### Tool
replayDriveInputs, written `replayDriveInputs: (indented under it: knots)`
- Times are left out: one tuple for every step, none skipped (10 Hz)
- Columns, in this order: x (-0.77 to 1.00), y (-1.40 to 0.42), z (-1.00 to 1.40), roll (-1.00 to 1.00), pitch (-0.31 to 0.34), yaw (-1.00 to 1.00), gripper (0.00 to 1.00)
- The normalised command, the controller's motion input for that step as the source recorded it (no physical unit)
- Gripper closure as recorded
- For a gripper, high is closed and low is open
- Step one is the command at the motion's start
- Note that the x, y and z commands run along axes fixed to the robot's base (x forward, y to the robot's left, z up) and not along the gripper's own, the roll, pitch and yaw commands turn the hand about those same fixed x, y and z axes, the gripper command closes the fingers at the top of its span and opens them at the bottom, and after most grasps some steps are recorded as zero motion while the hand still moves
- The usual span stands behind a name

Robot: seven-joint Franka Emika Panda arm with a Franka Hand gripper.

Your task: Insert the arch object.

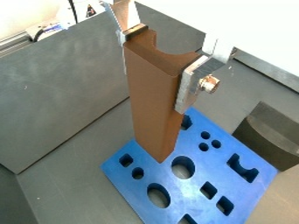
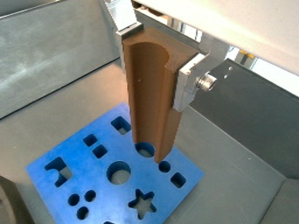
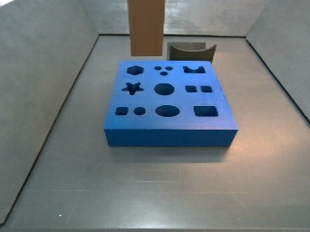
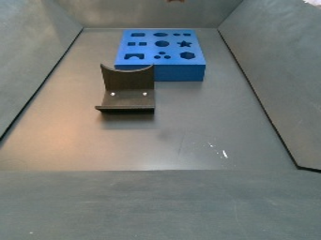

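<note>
The hand [image 1: 163, 54] hangs above the blue board [image 1: 198, 171], its silver fingers [image 1: 193, 83] closed against the sides of a tall orange-brown post [image 1: 155, 96] with a curved groove down one face; the same grip shows in both wrist views [image 2: 155, 51]. The post's foot hangs over the board's holes, none visibly filled. On the grey table [image 4: 189, 141], grey walls around, the fixture [image 4: 126, 92] stands near the board [image 4: 163, 53]. The arch object is clearly visible.
</note>
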Motion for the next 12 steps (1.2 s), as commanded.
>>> replayDriveInputs:
  knots:
    - [0.99, 0.65, -0.94, 0.03, 0.080, -0.01, 1.00]
    - [1.00, 0.64, -0.86, 0.04, 0.074, 0.00, 1.00]
    - [0.99, 0.67, -0.75, 0.09, 0.091, 0.00, 1.00]
    - [0.98, 0.66, -0.61, 0.10, 0.101, 0.00, 1.00]
    - [0.93, 0.51, -0.11, 0.00, 0.137, 0.00, 1.00]
    - [0.93, 0.29, 0.07, 0.00, 0.191, 0.00, 1.00]
    - [0.93, 0.29, 0.07, -0.01, 0.191, 0.00, 1.00]
    - [0.95, 0.27, 0.06, -0.01, 0.180, 0.00, 1.00]
    - [0.97, 0.29, 0.00, 0.00, 0.174, 0.00, 1.00]
    - [0.95, 0.28, 0.00, 0.00, 0.193, 0.00, 1.00]
    - [0.96, 0.24, 0.00, 0.00, 0.196, 0.00, 1.00]
    - [1.00, 0.17, -0.01, 0.00, 0.186, 0.00, 1.00]
